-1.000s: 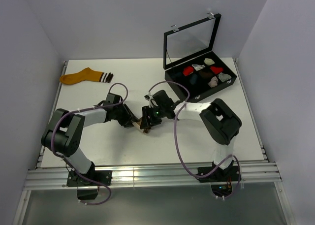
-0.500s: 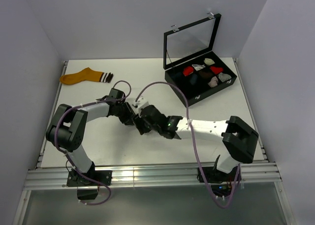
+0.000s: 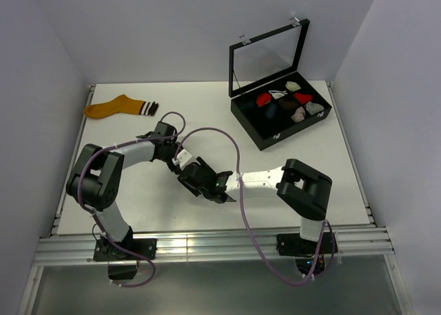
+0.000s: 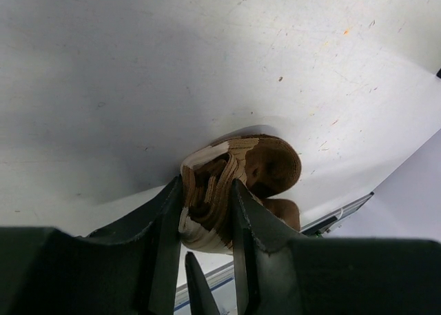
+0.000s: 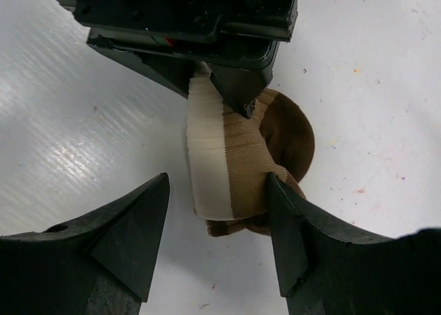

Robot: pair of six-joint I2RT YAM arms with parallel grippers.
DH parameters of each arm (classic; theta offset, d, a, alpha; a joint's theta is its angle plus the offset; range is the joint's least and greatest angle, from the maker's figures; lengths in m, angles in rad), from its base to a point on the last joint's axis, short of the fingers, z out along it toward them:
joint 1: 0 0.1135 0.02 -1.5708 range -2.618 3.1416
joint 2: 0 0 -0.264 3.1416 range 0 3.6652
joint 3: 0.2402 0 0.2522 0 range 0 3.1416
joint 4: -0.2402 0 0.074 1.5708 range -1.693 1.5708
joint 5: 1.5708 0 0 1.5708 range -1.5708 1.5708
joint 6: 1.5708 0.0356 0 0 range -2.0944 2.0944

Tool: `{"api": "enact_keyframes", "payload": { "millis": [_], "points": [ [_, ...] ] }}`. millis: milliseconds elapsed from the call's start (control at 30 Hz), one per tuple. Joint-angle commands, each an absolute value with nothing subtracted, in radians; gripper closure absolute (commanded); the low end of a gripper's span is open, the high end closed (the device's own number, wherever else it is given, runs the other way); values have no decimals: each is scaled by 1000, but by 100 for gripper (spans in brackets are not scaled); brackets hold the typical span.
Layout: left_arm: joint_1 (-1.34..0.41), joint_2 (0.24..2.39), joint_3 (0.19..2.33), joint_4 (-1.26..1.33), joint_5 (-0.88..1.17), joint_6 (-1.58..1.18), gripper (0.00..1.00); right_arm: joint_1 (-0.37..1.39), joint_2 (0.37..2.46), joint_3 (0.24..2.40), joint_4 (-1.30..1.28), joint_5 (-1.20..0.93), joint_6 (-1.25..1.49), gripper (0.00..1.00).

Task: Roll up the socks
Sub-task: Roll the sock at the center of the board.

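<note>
brown sock (image 4: pixel 269 167) rolled, pinched by left gripper (image 4: pixel 207 184); right gripper (image 5: pixel 217 184) spread; open case (image 3: pixel 303 126) holds sock bundles (image 3: pixel 282 103).

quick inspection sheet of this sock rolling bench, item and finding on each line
surface: white table, a few specks
job's things: brown sock rolled up mid-table; mustard-orange sock flat, far left
clutter: open black case of small sock bundles, far right
grippers: left gripper shut on brown sock; right gripper open, straddling the roll
cables: purple cables arch above both arms
surroundings: plain walls on three sides, aluminium rails at near edge
</note>
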State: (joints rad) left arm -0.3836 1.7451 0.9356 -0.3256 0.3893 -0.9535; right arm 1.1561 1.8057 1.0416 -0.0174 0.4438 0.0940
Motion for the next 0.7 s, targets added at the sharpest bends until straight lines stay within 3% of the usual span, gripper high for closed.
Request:
{"api": "enact_keyframes", "payload": {
  "millis": [0,267,667],
  "points": [
    [-402,1775,939,-393,316,-905,73,1158,1819,1072,-15,506,74,35],
    [-403,1775,946,-410,305,-902,73,1161,1703,1086,-35,494,72,35],
    [-405,1772,954,-420,305,-891,74,1158,1871,1112,-35,491,94,35]
  ]
}}
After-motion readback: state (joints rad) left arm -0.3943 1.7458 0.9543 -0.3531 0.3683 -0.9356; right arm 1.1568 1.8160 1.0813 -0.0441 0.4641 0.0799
